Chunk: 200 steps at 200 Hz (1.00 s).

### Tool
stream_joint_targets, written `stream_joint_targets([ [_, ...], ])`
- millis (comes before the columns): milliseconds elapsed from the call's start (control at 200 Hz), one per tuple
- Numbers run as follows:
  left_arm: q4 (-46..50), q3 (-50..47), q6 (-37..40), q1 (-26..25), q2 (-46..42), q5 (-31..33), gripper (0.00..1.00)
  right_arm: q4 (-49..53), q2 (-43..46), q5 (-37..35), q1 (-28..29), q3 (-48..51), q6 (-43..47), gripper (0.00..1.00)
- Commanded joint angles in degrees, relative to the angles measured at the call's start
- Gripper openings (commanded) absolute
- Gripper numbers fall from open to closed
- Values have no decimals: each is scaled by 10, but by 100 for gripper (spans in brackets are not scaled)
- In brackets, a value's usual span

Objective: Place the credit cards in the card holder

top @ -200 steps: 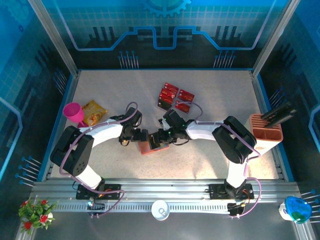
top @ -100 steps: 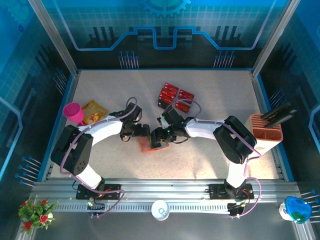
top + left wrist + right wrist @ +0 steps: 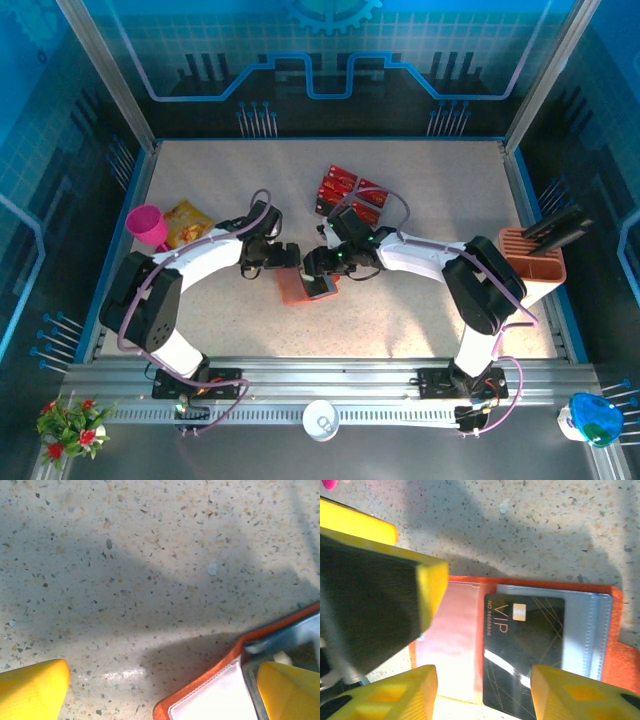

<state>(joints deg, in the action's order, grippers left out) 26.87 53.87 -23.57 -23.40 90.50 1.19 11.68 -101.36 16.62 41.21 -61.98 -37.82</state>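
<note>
Since the frame a second back, both grippers had drifted a little toward the far side of the table, and the right arm's elbow had swung out to the right. The card holder had barely shifted.

Far left in the top view I logged a pink cup [image 3: 147, 224] with a yellow-orange snack bag [image 3: 188, 223] just beside it, both well apart from the work area.

Left gripper [image 3: 285, 257] sat at the left edge of the card holder [image 3: 296, 290]. On the left wrist camera its fingers were spread wide, so the left gripper [image 3: 160, 690] was not holding anything. One yellow fingertip [image 3: 31, 687] was over bare table, the other over the holder near its fold.

Card holder lay unfolded and flat at table centre, between the two grippers. The right wrist camera showed its pale inner pane [image 3: 455, 645] and a dark VIP card [image 3: 522, 650] on the grey pocket side. I could not tell whether the card was tucked into the pocket or just lying on it. From above, the same card [image 3: 322, 288] read as a dark patch.

Right gripper [image 3: 312, 263] hovered over the holder, its fingers apart and straddling the card without gripping it [image 3: 482, 692].

Remaining credit cards [image 3: 350, 195] lay in a loose cluster beyond the holder, near the right arm. An orange slotted rack [image 3: 530, 262] stood at the far right edge.
</note>
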Motion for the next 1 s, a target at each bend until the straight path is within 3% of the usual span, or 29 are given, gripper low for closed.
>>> stream_joint_targets([
  [0,26,2,8,4,-36,-20,97,33,-1,-9,-7,-14,18,50],
  [480,16,-78,-12,1,-81,-40,97,36,0,-26,-14,2,13,48],
  [996,7,-52,0,-1,-52,-47,97,69,40,-84,-39,8,23,51],
])
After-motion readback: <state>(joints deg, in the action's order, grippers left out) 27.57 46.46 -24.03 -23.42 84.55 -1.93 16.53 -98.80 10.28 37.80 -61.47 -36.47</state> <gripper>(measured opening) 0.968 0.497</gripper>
